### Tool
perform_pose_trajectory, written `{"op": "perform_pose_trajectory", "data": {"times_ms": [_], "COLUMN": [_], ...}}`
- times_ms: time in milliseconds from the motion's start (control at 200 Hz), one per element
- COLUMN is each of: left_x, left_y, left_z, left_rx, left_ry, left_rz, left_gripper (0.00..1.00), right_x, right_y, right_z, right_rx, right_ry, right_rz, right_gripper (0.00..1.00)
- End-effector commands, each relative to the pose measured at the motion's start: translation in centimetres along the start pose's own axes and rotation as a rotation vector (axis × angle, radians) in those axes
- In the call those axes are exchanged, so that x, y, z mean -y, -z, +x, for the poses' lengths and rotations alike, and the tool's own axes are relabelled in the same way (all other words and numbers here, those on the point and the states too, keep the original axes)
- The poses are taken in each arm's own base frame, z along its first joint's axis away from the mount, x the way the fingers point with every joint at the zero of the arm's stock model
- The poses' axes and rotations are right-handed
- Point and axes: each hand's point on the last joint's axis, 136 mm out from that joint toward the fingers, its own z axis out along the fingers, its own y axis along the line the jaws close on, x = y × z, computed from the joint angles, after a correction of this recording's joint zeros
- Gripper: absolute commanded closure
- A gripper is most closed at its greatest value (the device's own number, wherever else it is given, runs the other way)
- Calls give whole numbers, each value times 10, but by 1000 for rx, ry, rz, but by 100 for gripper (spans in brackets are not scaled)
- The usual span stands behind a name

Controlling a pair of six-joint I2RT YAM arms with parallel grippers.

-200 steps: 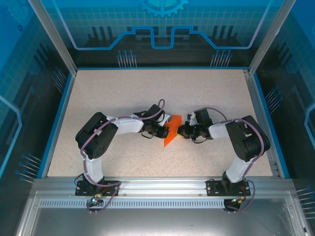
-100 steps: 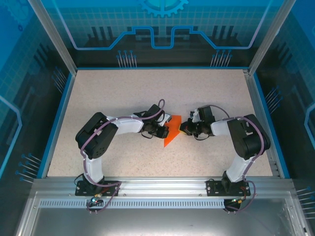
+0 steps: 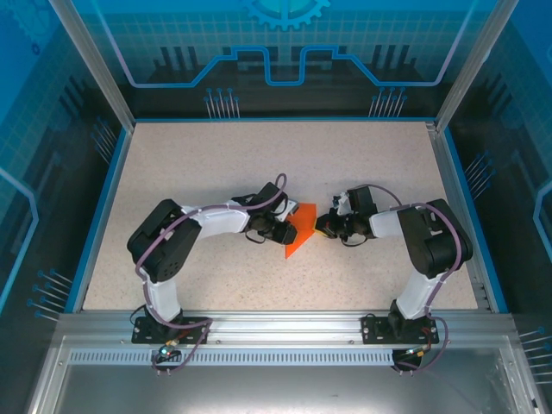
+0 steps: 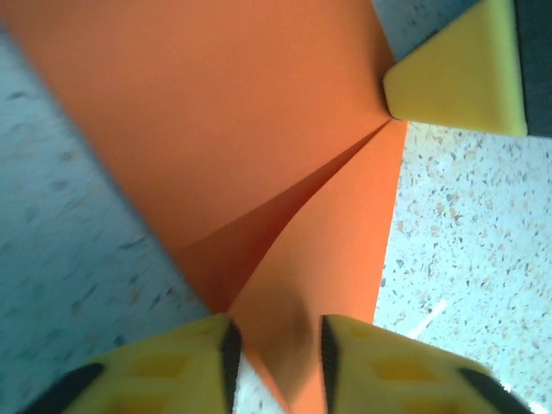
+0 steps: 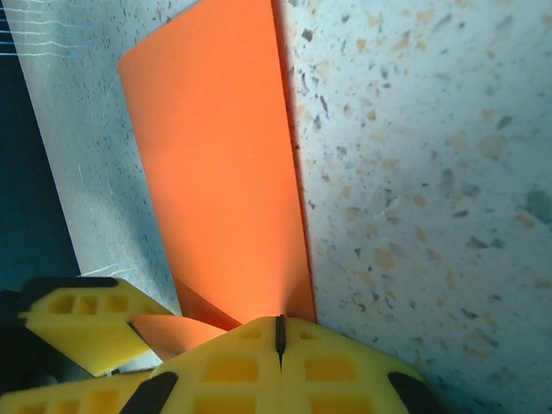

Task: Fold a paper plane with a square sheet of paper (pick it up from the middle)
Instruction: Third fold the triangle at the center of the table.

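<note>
**Item 1: orange sheet** (image 3: 301, 231). Partly folded bright orange paper lying on the speckled table (image 3: 216, 164). It sits directly between the two grippers, just ahead of the fingertips of each. From above it reads as a narrow wedge, with its pointed end reaching past the left gripper's tips toward the arm bases. In the left wrist view, two orange panels (image 4: 259, 129) meet along a crease. The crease runs from the gap between that gripper's fingers out to the opposite gripper's tip. In the right wrist view, a long orange panel (image 5: 216, 155) stretches straight away from the fingertips, with a small flap off to the side.

**Item 2: left gripper** (image 3: 285, 227). Released. Its yellow fingers (image 4: 172, 371) stand apart, with a clear gap between them. A strip of the orange sheet passes through that gap (neither pad is seen pressing on it). The tool sits low, close over the table.

**Item 3: right gripper** (image 3: 321, 226). Clenched. In its own wrist view (image 5: 278, 332) the two yellow pads meet along a thin dark seam. The narrow end of the orange sheet comes right up to that seam. Its tip (image 4: 466, 73) touches the corner where the crease meets the paper's edge. Whether paper is pinched inside the seam cannot be told.

**Item 4: spacing.** The two grippers face each other tip to tip, near but apart, with the sheet spanning the space between them.
</note>
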Motion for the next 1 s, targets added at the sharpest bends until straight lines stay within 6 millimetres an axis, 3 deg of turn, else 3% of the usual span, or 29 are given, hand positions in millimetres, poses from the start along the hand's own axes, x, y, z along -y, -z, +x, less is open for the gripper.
{"op": "perform_pose_trajectory", "data": {"times_ms": [0,140,210,295,380,710,995], "left_x": [4,15,27,45,46,1,-17], "left_y": [37,58,64,62,50,-4,-18], "left_z": [-21,-30,-31,-31,-29,-15,2], "left_rx": [73,125,133,124,101,13,-31], "left_ry": [20,50,58,62,75,141,148], "left_rz": [-56,-29,28,127,147,-22,-86], "left_gripper": [63,60,65,72,78,90,93], "right_x": [22,18,15,11,10,-17,-30], "right_y": [1,0,1,2,2,14,21], "right_z": [6,5,3,2,0,-5,-3], "right_rx": [-30,-33,-30,-31,-29,-15,-11], "right_ry": [-40,-35,-32,-27,-24,21,69], "right_rz": [65,49,41,34,34,-16,-3], "right_gripper": [99,99,98,98,98,96,95]}}
